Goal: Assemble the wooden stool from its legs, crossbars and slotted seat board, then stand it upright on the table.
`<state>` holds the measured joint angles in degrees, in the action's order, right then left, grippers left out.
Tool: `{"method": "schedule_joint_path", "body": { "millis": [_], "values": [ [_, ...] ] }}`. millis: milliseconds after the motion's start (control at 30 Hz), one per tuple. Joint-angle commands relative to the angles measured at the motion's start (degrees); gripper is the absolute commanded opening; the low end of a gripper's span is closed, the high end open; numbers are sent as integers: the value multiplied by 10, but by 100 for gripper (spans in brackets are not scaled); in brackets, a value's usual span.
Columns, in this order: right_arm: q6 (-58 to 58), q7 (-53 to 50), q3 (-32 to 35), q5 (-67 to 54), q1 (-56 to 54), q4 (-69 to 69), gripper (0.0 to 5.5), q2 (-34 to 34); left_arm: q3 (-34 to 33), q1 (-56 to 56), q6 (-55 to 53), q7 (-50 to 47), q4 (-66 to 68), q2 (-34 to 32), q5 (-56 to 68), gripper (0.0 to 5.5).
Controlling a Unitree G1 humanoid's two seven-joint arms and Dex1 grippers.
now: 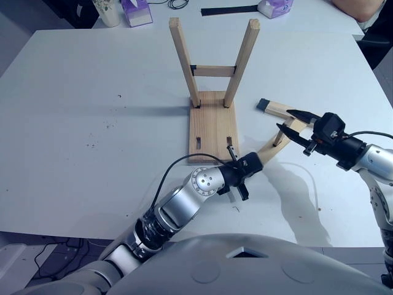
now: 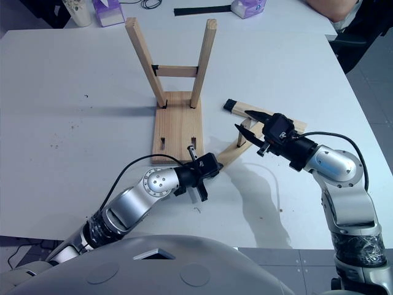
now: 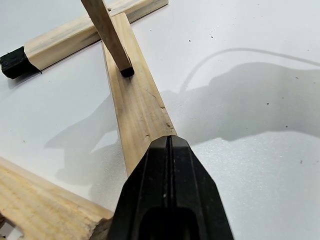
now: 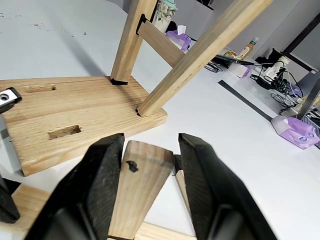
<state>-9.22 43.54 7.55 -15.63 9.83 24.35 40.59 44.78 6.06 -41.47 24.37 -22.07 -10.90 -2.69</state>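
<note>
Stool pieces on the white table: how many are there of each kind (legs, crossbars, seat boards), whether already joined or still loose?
Legs: 4 (two upright in the board, two beside it)
Crossbars: 2 (one between the upright legs, one on the other pair)
Seat board: 1
Total: 7
</note>
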Motion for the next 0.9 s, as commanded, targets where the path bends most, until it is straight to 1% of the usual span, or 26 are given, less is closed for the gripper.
{"method": "schedule_joint_path", "body": {
  "millis": [33,400,800,900],
  "values": [
    [4,-2,13,5,-10,-8,198,6,2,-9,-18,7,8,-10,0,0],
    [2,4,13,-3,-11,-4,198,6,2,-9,-15,7,10,-10,-2,0],
    [-61,-11,11,-70,-34,72,198,-11,-5,-1,-13,9,9,-2,1,0],
    [-96,-29,17,-109,-53,83,198,-25,-6,0,-13,8,9,0,1,0]
  ]
}}
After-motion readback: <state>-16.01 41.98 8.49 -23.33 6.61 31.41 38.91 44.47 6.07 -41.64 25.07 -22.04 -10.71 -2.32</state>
